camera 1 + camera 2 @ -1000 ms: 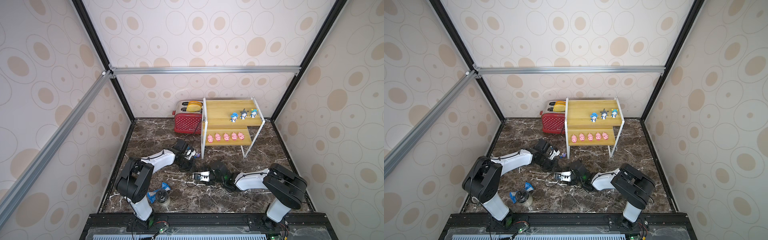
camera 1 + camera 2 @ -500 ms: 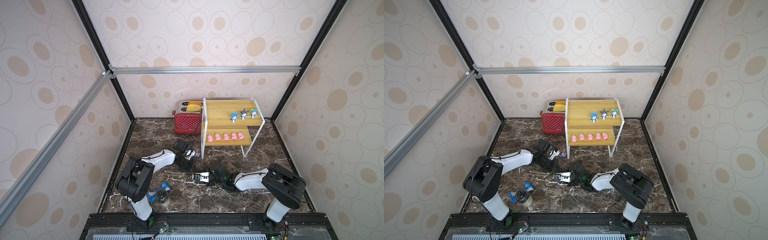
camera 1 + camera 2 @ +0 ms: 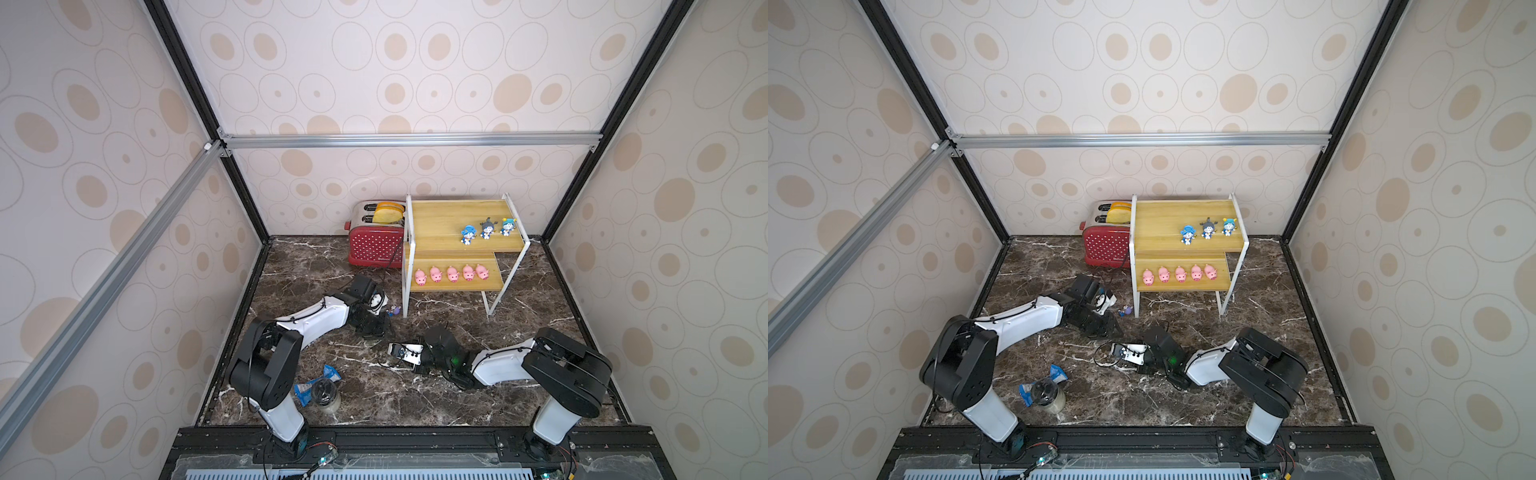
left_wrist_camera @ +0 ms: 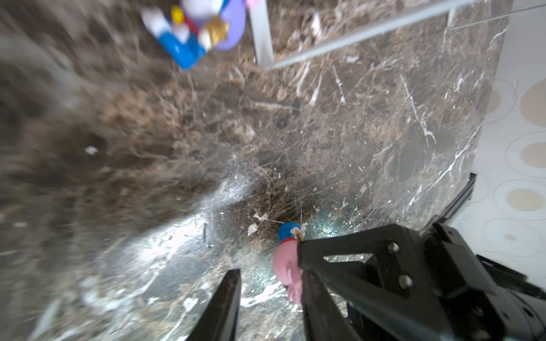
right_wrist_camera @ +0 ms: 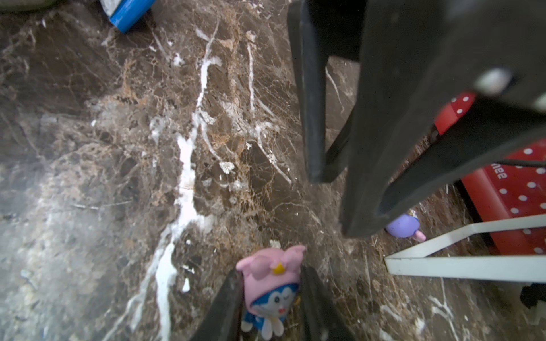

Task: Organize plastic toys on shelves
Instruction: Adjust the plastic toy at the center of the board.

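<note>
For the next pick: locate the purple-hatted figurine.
In a top view, the purple-hatted figurine lies on the floor beside the shelves' front leg on the toaster side.

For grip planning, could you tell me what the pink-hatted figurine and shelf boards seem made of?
Pink-hatted figurine: likely moulded plastic, smooth, slightly glossy, solid colours. Shelf boards: seemingly wood or wood laminate, yellow, with visible grain streaks, satin.
</note>
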{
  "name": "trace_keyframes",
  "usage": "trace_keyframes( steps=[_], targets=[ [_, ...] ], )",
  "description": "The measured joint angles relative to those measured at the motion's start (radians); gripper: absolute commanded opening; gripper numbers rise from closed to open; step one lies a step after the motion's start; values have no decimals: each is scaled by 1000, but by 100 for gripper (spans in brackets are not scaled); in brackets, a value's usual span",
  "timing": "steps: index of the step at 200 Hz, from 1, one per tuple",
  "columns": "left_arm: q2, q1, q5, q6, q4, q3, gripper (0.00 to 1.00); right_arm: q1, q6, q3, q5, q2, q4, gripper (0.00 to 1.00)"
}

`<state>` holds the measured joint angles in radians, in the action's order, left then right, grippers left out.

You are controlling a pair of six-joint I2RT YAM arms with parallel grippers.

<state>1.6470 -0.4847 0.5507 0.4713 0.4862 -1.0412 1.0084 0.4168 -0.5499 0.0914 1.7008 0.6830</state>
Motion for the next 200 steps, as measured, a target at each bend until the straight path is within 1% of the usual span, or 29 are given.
trace_keyframes(
  steps=[36,79,121,174,200],
  targets=[
    [-80,0,-22,-10,-41,24,43,-6,-107,70,-8,6,130,34],
    [-103,0,-29,-14,-80,115,43,-7,-196,134,-25,12,238,40],
    [-119,-12,-15,-17,-126,153,43,-10,-234,152,-26,16,246,43],
    [-131,-22,0,-23,-158,176,44,-10,-255,153,-18,12,248,58],
    [-138,-23,0,-32,-164,185,44,-11,-267,152,-13,-10,243,59]
  ],
)
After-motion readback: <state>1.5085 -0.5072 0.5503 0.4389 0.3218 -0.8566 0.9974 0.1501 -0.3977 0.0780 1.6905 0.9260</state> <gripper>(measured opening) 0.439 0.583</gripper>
